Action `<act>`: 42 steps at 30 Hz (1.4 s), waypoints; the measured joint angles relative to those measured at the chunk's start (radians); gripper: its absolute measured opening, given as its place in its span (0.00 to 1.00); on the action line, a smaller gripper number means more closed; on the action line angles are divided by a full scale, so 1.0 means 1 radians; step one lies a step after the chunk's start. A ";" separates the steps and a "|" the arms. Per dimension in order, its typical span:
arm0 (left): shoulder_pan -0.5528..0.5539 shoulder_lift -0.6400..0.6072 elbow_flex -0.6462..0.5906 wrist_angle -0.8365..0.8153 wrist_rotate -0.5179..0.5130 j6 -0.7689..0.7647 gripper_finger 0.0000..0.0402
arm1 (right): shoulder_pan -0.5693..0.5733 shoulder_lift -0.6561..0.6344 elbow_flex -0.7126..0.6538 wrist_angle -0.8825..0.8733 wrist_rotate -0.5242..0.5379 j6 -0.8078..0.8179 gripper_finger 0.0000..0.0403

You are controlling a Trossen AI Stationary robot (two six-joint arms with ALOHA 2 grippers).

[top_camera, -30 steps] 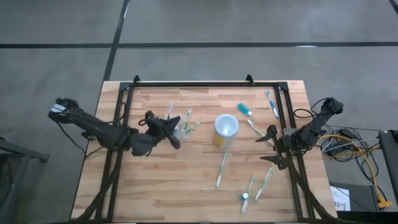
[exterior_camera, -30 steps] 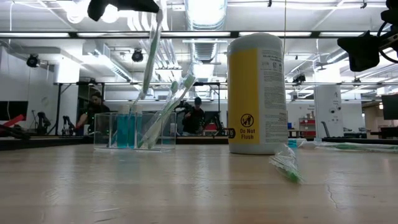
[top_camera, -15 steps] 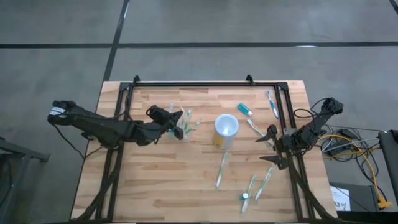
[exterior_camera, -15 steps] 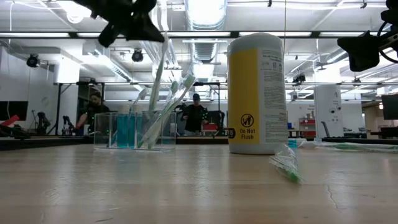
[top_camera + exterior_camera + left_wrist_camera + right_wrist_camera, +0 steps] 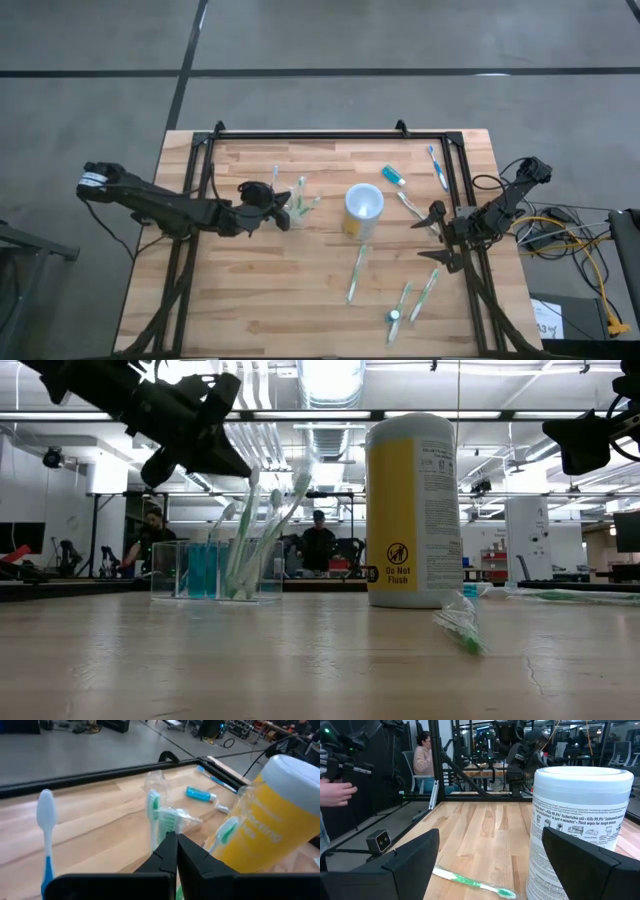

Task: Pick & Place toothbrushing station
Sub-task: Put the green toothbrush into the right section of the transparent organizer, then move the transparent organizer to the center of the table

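Observation:
The toothbrushing station point(image 5: 293, 210), a clear holder point(image 5: 190, 570), stands left of the table's middle. Several toothbrushes lean in it, heads up. My left gripper point(image 5: 240, 468) hangs over its left side, shut on one white-green toothbrush point(image 5: 243, 530); in the left wrist view its fingers point(image 5: 167, 855) show pressed together. My right gripper point(image 5: 437, 238) waits open at the table's right edge with nothing between its fingers point(image 5: 405, 865). My left gripper pinches the toothbrush's top end point(image 5: 251, 484) between its two fingers. They come from the table's left, slanting a little downward, and lie across the brush. The brush leans steeply with its lower end inside the holder. The fingers themselves hide the exact place of contact.
A yellow wipes canister point(image 5: 363, 208) with a white lid stands right of the holder. Loose toothbrushes point(image 5: 357, 272) lie near the front right, and a teal tube point(image 5: 393, 176) and a blue brush point(image 5: 437, 165) lie at the far right. Black frame rails point(image 5: 330, 134) border the table. People sit in the room beyond.
My left gripper has come down toward the holder and rolled, staying shut. The toothbrush it carries has sunk deeper into the holder. It has gone from hanging nearly upright to leaning among the other brushes.

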 joint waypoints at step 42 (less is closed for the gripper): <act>-0.056 -0.014 0.181 -0.017 0.326 0.109 0.30 | 0.000 0.000 0.000 0.000 0.000 0.000 0.86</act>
